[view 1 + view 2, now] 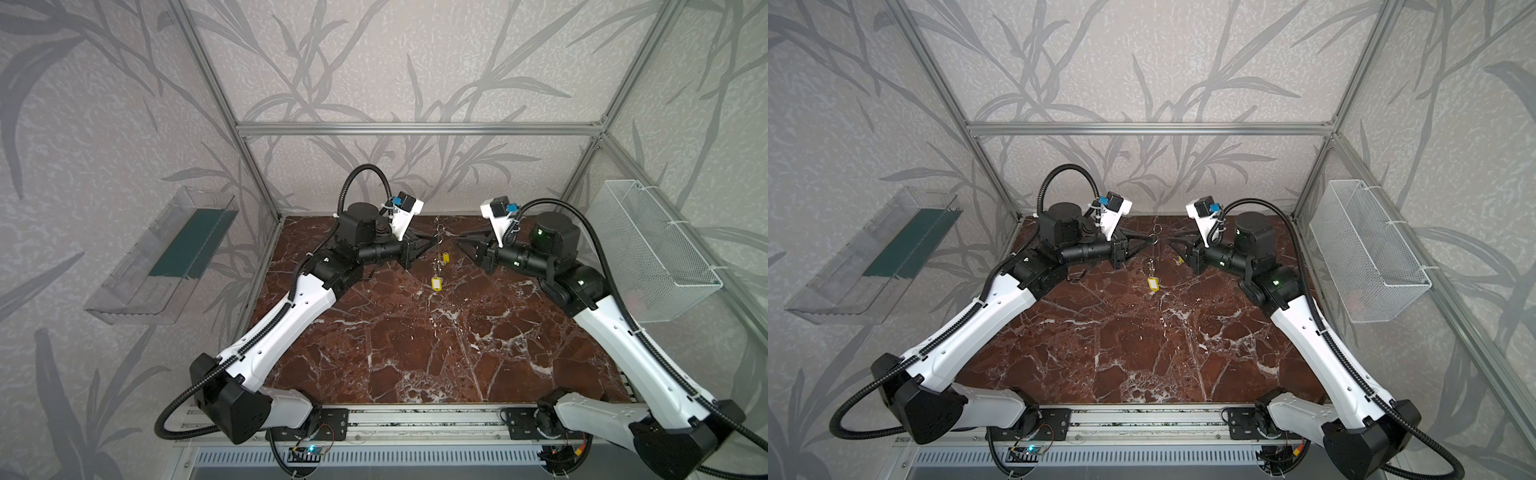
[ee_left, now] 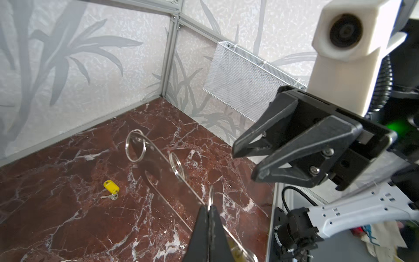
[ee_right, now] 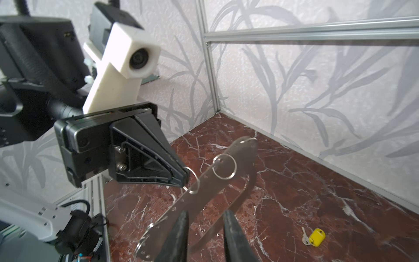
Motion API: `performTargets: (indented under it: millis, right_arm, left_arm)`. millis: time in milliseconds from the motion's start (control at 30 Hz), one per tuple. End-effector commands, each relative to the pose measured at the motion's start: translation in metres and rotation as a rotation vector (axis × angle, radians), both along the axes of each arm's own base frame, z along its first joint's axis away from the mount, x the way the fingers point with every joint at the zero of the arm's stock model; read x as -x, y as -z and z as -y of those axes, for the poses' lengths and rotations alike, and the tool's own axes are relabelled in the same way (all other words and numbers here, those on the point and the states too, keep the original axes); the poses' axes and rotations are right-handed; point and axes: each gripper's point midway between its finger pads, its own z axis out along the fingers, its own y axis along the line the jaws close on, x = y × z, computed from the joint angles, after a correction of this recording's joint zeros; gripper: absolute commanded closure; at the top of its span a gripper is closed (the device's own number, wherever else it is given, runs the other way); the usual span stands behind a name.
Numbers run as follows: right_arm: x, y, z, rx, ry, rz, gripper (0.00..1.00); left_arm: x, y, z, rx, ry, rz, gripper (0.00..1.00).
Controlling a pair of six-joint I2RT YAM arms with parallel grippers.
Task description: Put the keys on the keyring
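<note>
L gripper (image 1: 432, 242) clenched on a small ring (image 2: 210, 192) of the keyring (image 3: 244, 154), plate edge-on btwn both arms in both top views, R gripper (image 2: 243, 164) jaws apart just beside it, empty; one yellow key (image 1: 437, 284) dangling off plate, 2nd key (image 3: 317, 237) loose on tabletop (image 1: 415, 353).

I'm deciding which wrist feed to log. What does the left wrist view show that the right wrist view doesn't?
Only left wrist: the mesh basket and the right gripper seen whole, jaws apart, clear of the keyring. Only right wrist: the left gripper seen whole, shut on one of the keyring's rings. Both: the keyring held up and one yellow key lying on the table.
</note>
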Motion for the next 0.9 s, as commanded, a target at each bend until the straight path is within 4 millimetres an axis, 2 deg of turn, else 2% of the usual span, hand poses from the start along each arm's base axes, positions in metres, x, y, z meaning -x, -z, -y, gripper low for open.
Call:
performTargets:
  millis: [0, 200, 467, 700, 867]
  right_arm:
    - [-0.007, -0.025, 0.014, -0.088, 0.093, 0.063, 0.71]
    - [-0.013, -0.018, 0.015, -0.099, 0.112, 0.036, 0.71]
    - [-0.02, -0.01, 0.007, -0.134, 0.096, -0.012, 0.68]
    - [-0.028, -0.004, 0.003, -0.145, 0.125, -0.051, 0.68]
    - [-0.027, -0.002, -0.011, -0.106, 0.161, -0.07, 0.68]
  left_arm:
    - [-0.008, -0.038, -0.009, 0.07, -0.119, 0.125, 1.0]
    - [-0.023, -0.041, -0.016, 0.035, -0.28, 0.174, 1.0]
    - [-0.028, -0.039, -0.018, -0.078, -0.389, 0.262, 1.0]
    - [-0.024, -0.039, -0.024, -0.138, -0.391, 0.344, 1.0]
    - [-0.014, -0.04, -0.023, -0.136, -0.345, 0.384, 1.0]
